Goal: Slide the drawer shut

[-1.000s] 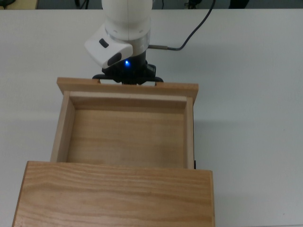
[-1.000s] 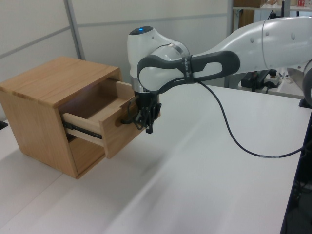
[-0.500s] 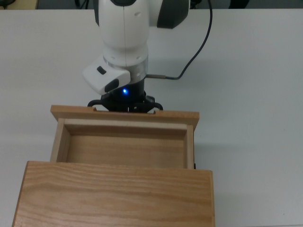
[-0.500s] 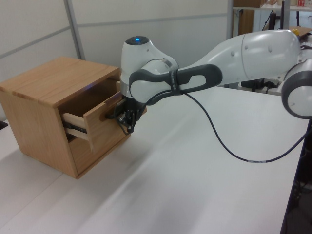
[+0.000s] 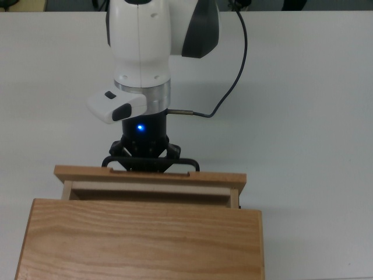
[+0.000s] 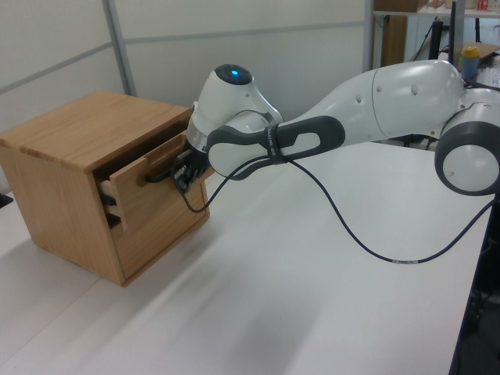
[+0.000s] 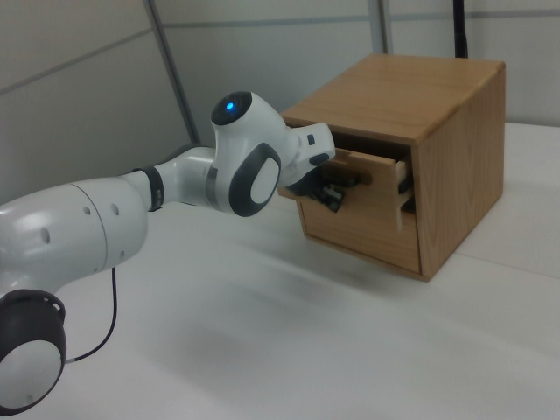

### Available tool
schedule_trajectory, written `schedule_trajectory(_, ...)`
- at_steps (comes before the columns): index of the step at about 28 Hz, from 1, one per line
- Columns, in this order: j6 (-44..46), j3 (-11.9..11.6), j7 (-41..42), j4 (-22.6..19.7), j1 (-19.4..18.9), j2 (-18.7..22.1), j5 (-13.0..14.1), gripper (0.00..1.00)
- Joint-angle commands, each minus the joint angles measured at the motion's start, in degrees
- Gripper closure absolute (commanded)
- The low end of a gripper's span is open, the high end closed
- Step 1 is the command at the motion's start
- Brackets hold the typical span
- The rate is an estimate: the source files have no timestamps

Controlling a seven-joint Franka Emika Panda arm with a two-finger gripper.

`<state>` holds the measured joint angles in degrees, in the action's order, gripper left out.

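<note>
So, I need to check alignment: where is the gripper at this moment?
In the top view the gripper is at the centre, against the black handle on the front panel of the drawer, which sticks slightly out of the cabinet.

You are looking at a glossy white arm point(image 6: 391, 94) with rounded shells and dark grey joint bands. A blue light is glowing on its black gripper point(image 5: 140, 153) mount, a thin black cable point(image 6: 367, 242) is trailing from the wrist, and a small white box with a dark button is sticking out beside it.
</note>
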<state>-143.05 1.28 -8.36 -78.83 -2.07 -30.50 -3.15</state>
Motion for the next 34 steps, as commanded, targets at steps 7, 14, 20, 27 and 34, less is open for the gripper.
schedule_trajectory(7,-13.6,-0.4,-1.0,1.1,1.3,-2.1,0.0,1.0)
schedule_trajectory(14,-18.4,-0.5,-0.5,1.1,1.5,-4.2,-0.4,1.0)
schedule_trajectory(20,-23.0,-0.5,-0.6,1.1,1.5,-5.6,-1.1,1.0)
schedule_trajectory(27,-19.6,-0.5,-0.7,-0.7,1.5,-4.1,-0.9,1.0)
schedule_trajectory(34,-6.4,-0.3,-0.4,-4.0,1.3,1.4,-1.0,1.0)
